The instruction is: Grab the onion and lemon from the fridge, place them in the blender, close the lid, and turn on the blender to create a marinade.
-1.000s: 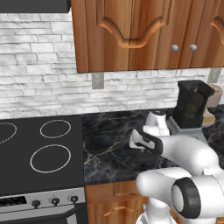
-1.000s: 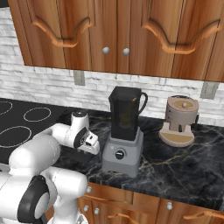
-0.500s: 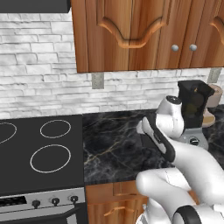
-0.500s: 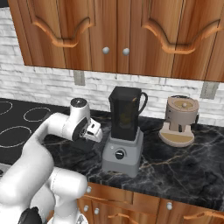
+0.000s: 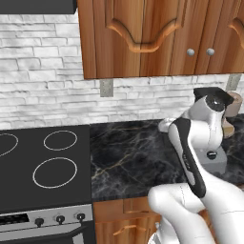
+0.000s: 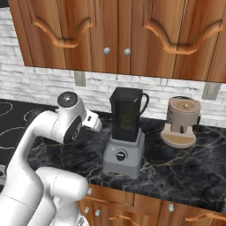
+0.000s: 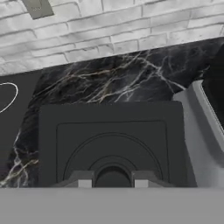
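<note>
Where the left base view looks over the black marble counter [image 5: 128,157], the white arm hides most of the grey-based, dark-jarred blender [image 5: 217,159].

From the right base view, the blender [image 6: 126,132] stands open-topped, with the two-finger gripper [image 6: 93,122] just beside its jar.

Through the hand view, a dark square lid [image 7: 111,144] sits gripped between the narrow fingertips [image 7: 81,180]. Judgement: filling appears complete; lid closing and switching on remain.
</note>
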